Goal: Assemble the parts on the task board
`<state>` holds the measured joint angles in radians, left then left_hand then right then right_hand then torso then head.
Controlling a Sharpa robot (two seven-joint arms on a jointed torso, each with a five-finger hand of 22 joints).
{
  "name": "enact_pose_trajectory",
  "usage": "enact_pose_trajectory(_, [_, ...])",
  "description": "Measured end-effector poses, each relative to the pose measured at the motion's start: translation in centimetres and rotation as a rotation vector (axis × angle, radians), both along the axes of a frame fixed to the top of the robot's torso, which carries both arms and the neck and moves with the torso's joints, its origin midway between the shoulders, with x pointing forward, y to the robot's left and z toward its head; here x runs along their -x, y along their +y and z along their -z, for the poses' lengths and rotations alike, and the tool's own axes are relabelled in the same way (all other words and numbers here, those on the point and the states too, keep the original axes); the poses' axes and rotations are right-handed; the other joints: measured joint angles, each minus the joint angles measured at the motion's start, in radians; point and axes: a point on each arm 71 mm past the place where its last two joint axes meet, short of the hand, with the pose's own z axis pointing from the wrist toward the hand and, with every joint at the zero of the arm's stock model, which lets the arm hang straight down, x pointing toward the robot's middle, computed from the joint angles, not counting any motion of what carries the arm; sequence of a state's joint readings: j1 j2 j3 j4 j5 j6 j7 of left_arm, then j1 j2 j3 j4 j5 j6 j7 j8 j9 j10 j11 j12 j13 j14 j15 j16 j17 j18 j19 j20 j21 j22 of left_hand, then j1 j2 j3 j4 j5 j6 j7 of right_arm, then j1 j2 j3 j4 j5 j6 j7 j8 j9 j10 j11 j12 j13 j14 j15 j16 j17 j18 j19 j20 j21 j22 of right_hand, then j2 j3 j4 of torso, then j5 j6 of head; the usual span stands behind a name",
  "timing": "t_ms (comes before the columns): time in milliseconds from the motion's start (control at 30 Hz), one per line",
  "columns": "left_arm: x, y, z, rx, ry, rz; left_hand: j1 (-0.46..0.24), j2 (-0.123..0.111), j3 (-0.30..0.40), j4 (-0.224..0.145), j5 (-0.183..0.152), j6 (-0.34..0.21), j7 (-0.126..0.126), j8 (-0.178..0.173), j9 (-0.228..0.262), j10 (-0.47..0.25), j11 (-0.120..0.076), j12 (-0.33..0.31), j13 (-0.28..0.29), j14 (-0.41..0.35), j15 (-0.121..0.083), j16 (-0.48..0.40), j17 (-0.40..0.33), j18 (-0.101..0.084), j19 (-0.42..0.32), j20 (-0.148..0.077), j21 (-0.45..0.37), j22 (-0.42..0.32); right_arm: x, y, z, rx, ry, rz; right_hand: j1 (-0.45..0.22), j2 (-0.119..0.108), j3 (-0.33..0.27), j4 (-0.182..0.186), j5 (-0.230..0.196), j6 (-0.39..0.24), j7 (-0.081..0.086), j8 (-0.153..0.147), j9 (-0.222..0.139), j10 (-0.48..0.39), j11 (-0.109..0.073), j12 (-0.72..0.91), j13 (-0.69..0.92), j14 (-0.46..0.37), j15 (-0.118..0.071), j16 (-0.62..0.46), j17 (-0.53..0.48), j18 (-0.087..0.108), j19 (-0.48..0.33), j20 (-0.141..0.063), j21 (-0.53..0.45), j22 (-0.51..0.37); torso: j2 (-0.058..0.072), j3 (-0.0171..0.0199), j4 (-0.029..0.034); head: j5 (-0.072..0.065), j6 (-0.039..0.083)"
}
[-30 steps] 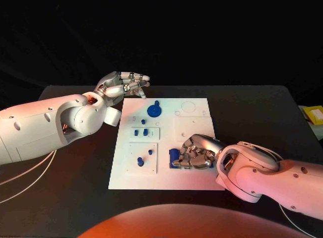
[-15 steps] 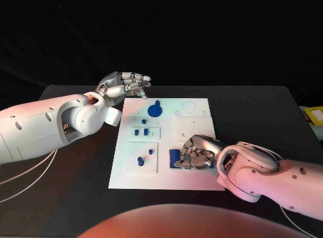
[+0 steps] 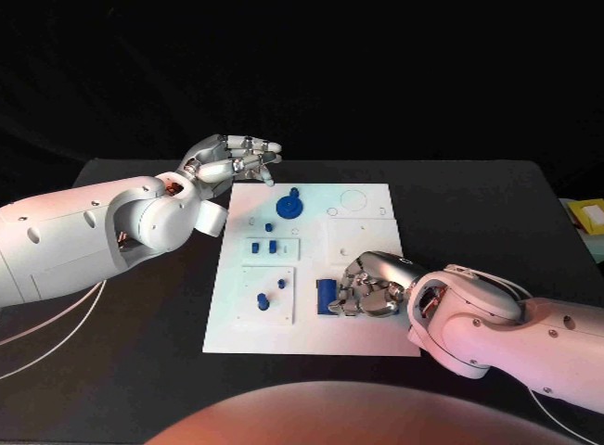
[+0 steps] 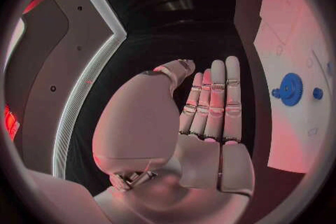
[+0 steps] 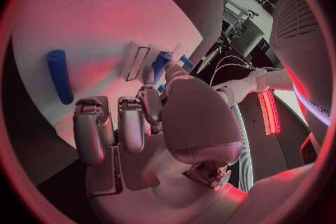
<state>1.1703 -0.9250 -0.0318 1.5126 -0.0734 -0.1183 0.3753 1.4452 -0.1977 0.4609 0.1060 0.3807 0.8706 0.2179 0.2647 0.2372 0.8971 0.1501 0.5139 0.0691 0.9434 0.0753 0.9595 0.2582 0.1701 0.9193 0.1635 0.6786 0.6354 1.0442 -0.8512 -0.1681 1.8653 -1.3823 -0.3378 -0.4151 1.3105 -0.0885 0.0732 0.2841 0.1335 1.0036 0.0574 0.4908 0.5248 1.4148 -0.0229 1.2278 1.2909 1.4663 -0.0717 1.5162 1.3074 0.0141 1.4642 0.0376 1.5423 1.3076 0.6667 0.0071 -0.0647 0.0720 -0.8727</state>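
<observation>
The task board (image 3: 308,269) lies flat in the middle of the black table (image 3: 489,213), its long side running away from the robot.

Left hand (image 3: 232,159): held above the table just off the board's far left corner, touching nothing. In the left wrist view the fingers (image 4: 213,101) lie straight and close together with the thumb set apart, and the palm is empty, so the hand is open and holds nothing.

Right hand (image 3: 368,283): resting low over the near right part of the board, fingers curled downward. A blue cylindrical part (image 3: 327,295) lies on the board right beside its fingertips. In the right wrist view a blue cylinder (image 5: 60,75) lies on the white surface apart from the bent fingers (image 5: 91,129). Whether the hand pinches anything beneath the palm cannot be told from these views.

Other parts on the board: a blue gear-shaped part (image 3: 291,204) stands near the far edge, with small blue pegs (image 3: 263,247) in the left-hand panels nearer the robot, and 2 further blue pegs (image 3: 262,300) in the nearest left panel.

A yellow object (image 3: 594,215) sits at the table's right edge, well apart from the board.
</observation>
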Motion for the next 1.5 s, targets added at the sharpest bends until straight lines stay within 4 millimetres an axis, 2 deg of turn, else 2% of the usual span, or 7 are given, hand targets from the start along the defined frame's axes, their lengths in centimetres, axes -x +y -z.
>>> enact_pose_trajectory(200, [0.0,0.0,0.0,0.0,0.0,0.001,0.0,0.0,0.0,0.0,0.0,0.0,0.0,0.0,0.0,0.0,0.0,0.0,0.0,0.0,0.0,0.0,0.0,0.0,0.0,0.0,0.0,0.0,0.2,-0.8,-0.4,-0.008,-0.019,0.009,0.003,0.003,0.0,0.0,-0.004,0.0,0.0,0.0,-0.001,0.0,0.0,-0.001,0.003,0.0,0.0,0.0,0.0,0.0,0.0,0.0,0.0,0.0,0.0,0.0,0.0,-0.001,0.0])
enact_pose_trajectory(467, [0.0,0.0,0.0,0.003,0.0,0.007,0.0,0.0,0.0,-0.006,0.0,0.0,0.0,0.0,-0.001,0.0,0.0,0.0,0.0,0.0,0.0,0.0,-0.002,0.0,-0.004,-0.004,0.005,0.004,0.2,-4.3,-2.3,-0.07,-0.053,0.092,0.007,-0.002,-0.009,0.003,0.012,-0.032,0.014,-0.019,-0.006,-0.001,0.01,-0.005,0.001,0.0,0.0,-0.004,0.0,0.0,0.0,0.0,-0.019,0.0,-0.002,-0.0006,-0.0019,-0.008,0.0])
enact_pose_trajectory(633, [0.1,-0.1,0.0,0.004,-0.001,0.011,0.0,0.0,0.003,-0.019,0.0,0.0,0.0,0.0,-0.002,0.0,0.0,0.0,0.0,0.0,0.0,0.0,-0.006,0.0,-0.007,-0.001,0.013,0.013,0.0,-6.9,-2.6,-0.056,-0.061,0.144,0.007,-0.002,-0.009,0.003,0.018,-0.058,0.025,-0.043,-0.011,-0.004,0.021,-0.012,-0.003,0.0,0.0,-0.004,0.0,0.0,0.0,0.0,-0.021,0.0,-0.002,-0.0014,-0.0029,-0.027,0.0])
enact_pose_trajectory(867, [0.1,-0.2,0.0,0.006,0.0,0.016,0.0,0.0,0.003,-0.019,0.0,0.0,0.0,-0.001,-0.003,0.0,0.0,0.0,0.0,0.0,0.0,0.0,-0.008,0.0,-0.011,-0.003,0.017,0.018,0.6,-8.9,-1.5,0.005,-0.066,0.165,-0.002,0.006,-0.018,0.007,0.018,-0.058,0.026,-0.054,-0.012,-0.008,0.025,-0.022,-0.008,0.0,0.007,-0.008,0.0,0.0,0.004,0.004,-0.025,0.0,-0.002,-0.0034,-0.0081,-0.041,0.0])
enact_pose_trajectory(1067, [0.1,-0.2,0.0,0.005,-0.001,0.017,-0.012,-0.005,-0.001,-0.016,0.0,0.0,0.0,-0.006,-0.005,-0.004,0.004,0.0,0.0,-0.004,0.004,0.0,-0.01,0.0,-0.022,0.001,0.017,0.02,0.9,-9.4,-1.2,0.061,-0.087,0.172,-0.02,0.013,-0.029,0.007,0.018,-0.052,0.027,-0.054,-0.012,-0.009,0.027,-0.022,-0.006,0.0,0.007,-0.008,0.0,0.0,0.002,0.009,-0.025,0.0,-0.006,-0.0047,-0.0151,-0.042,0.0])
enact_pose_trajectory(1233, [0.1,-0.2,0.0,0.005,-0.002,0.016,-0.021,-0.006,-0.007,-0.015,0.0,0.0,0.0,-0.006,-0.005,-0.004,0.004,0.0,0.0,-0.004,0.004,0.0,-0.01,0.0,-0.022,0.001,0.017,0.02,0.9,-9.5,-0.9,0.092,-0.095,0.18,-0.024,0.01,-0.035,0.007,0.018,-0.05,0.025,-0.054,-0.01,-0.009,0.027,-0.022,-0.008,0.0,0.007,-0.008,0.0,0.0,0.002,0.009,-0.025,0.0,-0.008,-0.0061,-0.0157,-0.041,0.0])
enact_pose_trajectory(1500, [0.1,-0.2,0.0,0.006,-0.003,0.015,-0.021,-0.006,-0.01,-0.012,0.0,0.0,0.0,-0.006,-0.006,-0.004,0.004,0.0,0.0,-0.004,0.004,0.0,-0.011,0.0,-0.022,0.001,0.017,0.02,0.7,-8.9,0.1,0.118,-0.092,0.184,-0.024,0.01,-0.035,0.007,0.018,-0.043,0.025,-0.054,-0.009,-0.009,0.027,-0.025,-0.011,0.0,0.007,-0.012,0.0,0.0,0.002,0.009,-0.029,0.0,-0.006,-0.0053,-0.0147,-0.036,0.0])
